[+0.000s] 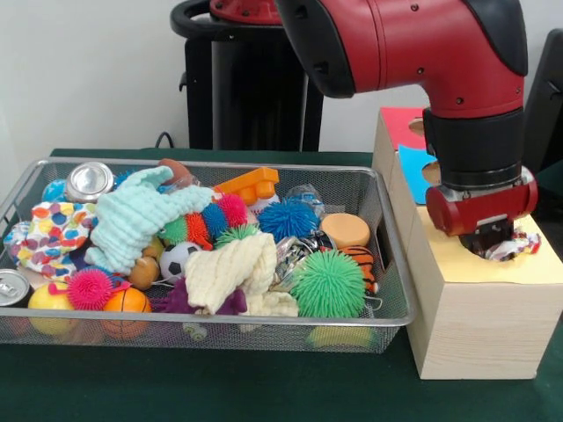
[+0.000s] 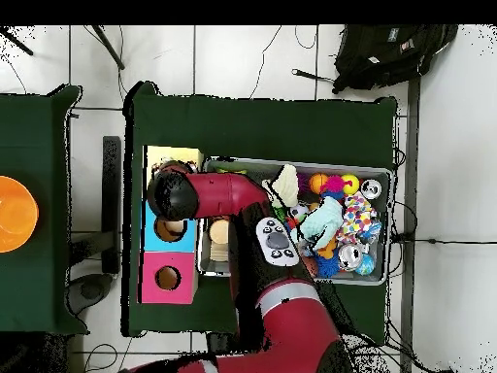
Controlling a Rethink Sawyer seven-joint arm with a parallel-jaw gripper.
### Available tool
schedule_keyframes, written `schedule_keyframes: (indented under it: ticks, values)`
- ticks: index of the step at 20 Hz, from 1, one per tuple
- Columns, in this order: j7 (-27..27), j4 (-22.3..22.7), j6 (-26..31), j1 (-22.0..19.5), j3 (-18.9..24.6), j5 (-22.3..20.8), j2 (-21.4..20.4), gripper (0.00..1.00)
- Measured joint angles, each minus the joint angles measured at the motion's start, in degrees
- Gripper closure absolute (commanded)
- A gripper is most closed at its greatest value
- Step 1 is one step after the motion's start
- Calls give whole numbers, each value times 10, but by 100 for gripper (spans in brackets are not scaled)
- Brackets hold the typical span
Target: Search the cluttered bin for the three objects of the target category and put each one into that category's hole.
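1. I am watching the gripper [image 1: 493, 239] hanging directly over the yellow section [image 1: 493, 264] of the wooden box [image 1: 479, 325], and a crinkled foil-like wrapper [image 1: 515, 246] is lying on the yellow top beside it; how wide the claw is set I cannot tell, since the housing is hiding it
2. I am reading the wrapper as light, crushable and slippery, so pinching it across a bunched fold looks safer to me than taking a loose edge
3. The yellow hole itself is hiding under the arm [image 2: 209, 194] only in the overhead view; in the front view its rim is showing beneath the gripper, so I am able to confirm alignment
4. Farther back along the box, the blue section [image 2: 170, 231] and the pink section [image 2: 167, 279] are showing open holes
5. Beside the box, the wire bin [image 1: 387, 264] is sitting crowded with spiky rubber balls, knitted cloths, drink cans and toy sports balls
6. Close to the bin wall nearest the box, something shiny [image 1: 295, 251] is glinting, possibly another crinkled piece
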Motion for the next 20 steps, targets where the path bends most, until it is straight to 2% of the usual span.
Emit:
schedule_keyframes:
  ticks: [10,20]
  values:
    - [0,4,77,0,0,1,-48,0]
    - [0,3,94,-12,0,2,-92,0]
